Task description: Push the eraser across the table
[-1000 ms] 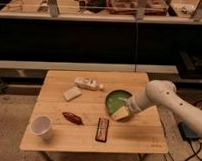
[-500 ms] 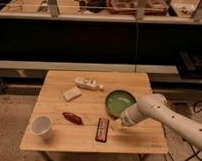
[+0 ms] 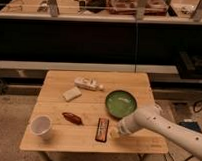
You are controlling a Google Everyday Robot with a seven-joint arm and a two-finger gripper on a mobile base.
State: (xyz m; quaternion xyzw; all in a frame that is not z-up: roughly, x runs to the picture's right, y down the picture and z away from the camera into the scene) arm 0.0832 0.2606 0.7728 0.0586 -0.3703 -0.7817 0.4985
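Observation:
The eraser point(image 3: 102, 129) is a small dark bar with reddish-orange markings. It lies near the front edge of the light wooden table point(image 3: 94, 92), a little right of centre. My gripper point(image 3: 115, 132) is low over the table just right of the eraser, close beside its right side. The white arm reaches in from the lower right.
A green plate point(image 3: 120, 103) sits behind the gripper. A dark red pod-shaped item point(image 3: 72, 118) lies left of the eraser. A white cup point(image 3: 41, 126) stands at the front left. A pale flat block point(image 3: 71, 94) and a small white bottle point(image 3: 88, 84) lie further back.
The arm has swung down and to the left, from over the green plate to the table surface right beside the eraser. The eraser has not visibly moved.

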